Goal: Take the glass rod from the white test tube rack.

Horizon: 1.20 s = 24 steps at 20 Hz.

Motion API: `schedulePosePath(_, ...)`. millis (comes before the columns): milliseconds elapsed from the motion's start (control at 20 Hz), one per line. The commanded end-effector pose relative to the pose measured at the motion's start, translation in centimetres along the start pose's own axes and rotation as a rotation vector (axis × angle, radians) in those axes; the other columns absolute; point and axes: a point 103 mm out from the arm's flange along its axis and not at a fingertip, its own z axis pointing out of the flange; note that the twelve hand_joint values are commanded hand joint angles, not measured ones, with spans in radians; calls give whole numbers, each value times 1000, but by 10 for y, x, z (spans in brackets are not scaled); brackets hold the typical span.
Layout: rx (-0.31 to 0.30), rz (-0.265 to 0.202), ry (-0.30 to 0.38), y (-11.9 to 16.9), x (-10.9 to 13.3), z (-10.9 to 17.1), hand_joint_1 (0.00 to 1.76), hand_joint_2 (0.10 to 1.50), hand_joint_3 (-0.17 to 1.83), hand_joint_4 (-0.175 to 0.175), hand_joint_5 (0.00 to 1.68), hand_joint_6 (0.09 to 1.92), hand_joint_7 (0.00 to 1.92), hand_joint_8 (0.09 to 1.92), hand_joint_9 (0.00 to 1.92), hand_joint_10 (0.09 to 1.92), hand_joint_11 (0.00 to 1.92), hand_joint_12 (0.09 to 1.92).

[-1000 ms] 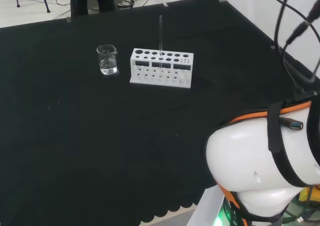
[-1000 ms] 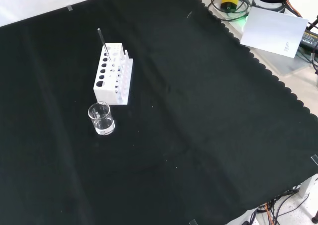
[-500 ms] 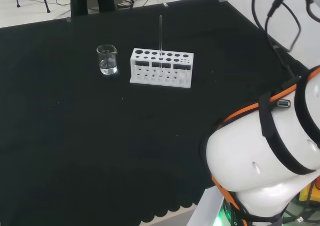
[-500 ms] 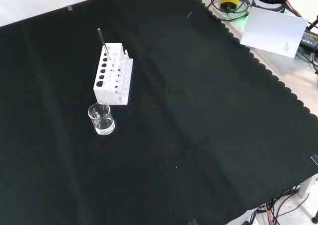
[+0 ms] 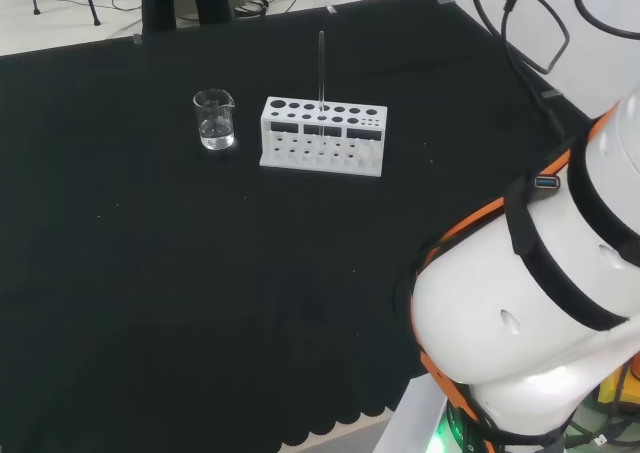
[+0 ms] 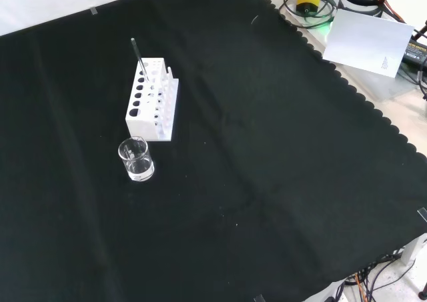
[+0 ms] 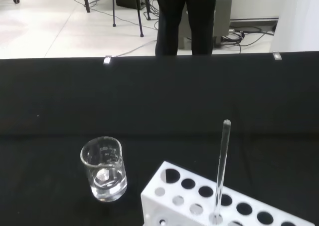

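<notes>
A tabletop (image 6: 280, 182) draped in black cloth carries a white test tube rack (image 6: 152, 102) and, just beside it, a clear beaker (image 6: 137, 159).

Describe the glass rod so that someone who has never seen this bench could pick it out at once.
On the black cloth stands a white test tube rack with a small clear beaker beside it. The glass rod stands upright in one of the rack's holes: a thin clear stick, the only thing rising well above the rack.
</notes>
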Motion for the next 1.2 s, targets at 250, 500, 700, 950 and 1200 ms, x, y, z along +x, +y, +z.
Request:
schedulePosePath(250,11,-22,-18,60,-14,16,737,813,587,-175,352,259,452,997,694,922,569,1350)
schedulePosePath(500,27,-26,-14,77,-21,34,742,813,591,-175,241,779,540,1035,762,950,684,1308)
schedulePosePath(700,41,-32,-13,82,-27,44,744,812,596,-175,238,893,577,1057,795,974,728,1308)
schedulePosePath(950,48,-34,-4,83,-43,64,747,809,599,-175,253,957,637,1094,849,1012,775,1303)
schedulePosePath(1200,58,-38,-20,89,-39,73,750,807,604,-175,287,1024,701,1142,920,1053,856,1289)
